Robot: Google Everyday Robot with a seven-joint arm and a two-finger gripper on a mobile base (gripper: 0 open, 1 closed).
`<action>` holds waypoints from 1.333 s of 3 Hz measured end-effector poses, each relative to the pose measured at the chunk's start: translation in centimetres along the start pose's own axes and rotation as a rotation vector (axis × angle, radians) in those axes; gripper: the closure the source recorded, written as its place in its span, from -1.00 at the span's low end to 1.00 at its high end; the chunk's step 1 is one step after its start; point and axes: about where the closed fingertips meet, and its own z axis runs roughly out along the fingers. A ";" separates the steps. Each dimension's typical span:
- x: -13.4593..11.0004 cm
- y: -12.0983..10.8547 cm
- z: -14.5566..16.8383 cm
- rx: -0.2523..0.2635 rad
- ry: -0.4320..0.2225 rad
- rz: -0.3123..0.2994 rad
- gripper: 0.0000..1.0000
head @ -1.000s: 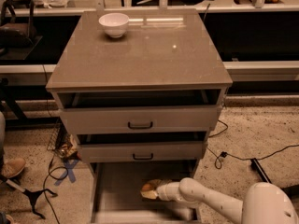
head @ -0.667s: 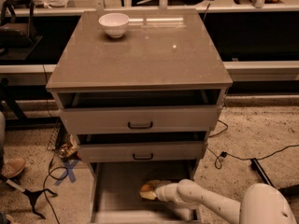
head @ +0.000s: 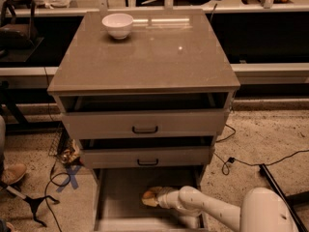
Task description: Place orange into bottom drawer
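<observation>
The bottom drawer (head: 120, 199) is pulled out at floor level under the grey-brown cabinet. My gripper (head: 150, 196) reaches in from the right on a white arm and sits low over the drawer's floor, near its middle. It is opening around the orange (head: 147, 201), a small orange-yellow patch at the gripper's tip, partly hidden by the gripper. I cannot tell whether the orange touches the floor.
A white bowl (head: 118, 25) stands at the back left of the cabinet top (head: 145, 62). The two upper drawers (head: 145, 124) with black handles are slightly open. Cables (head: 231, 161) and a black bar lie on the floor at right; a shoe (head: 12, 173), cables and a stand's legs at left.
My gripper with the orange has moved slightly left inside the bottom drawer. Nothing else has moved.
</observation>
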 end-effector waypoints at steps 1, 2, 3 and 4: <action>-0.2 -0.1 0.5 0.013 0.000 -0.003 0.07; -0.2 -0.6 0.0 0.034 -0.008 0.008 -0.56; -0.1 -1.4 -0.6 0.053 -0.015 0.017 -0.98; 0.0 -2.8 -2.3 0.103 -0.014 0.016 -1.00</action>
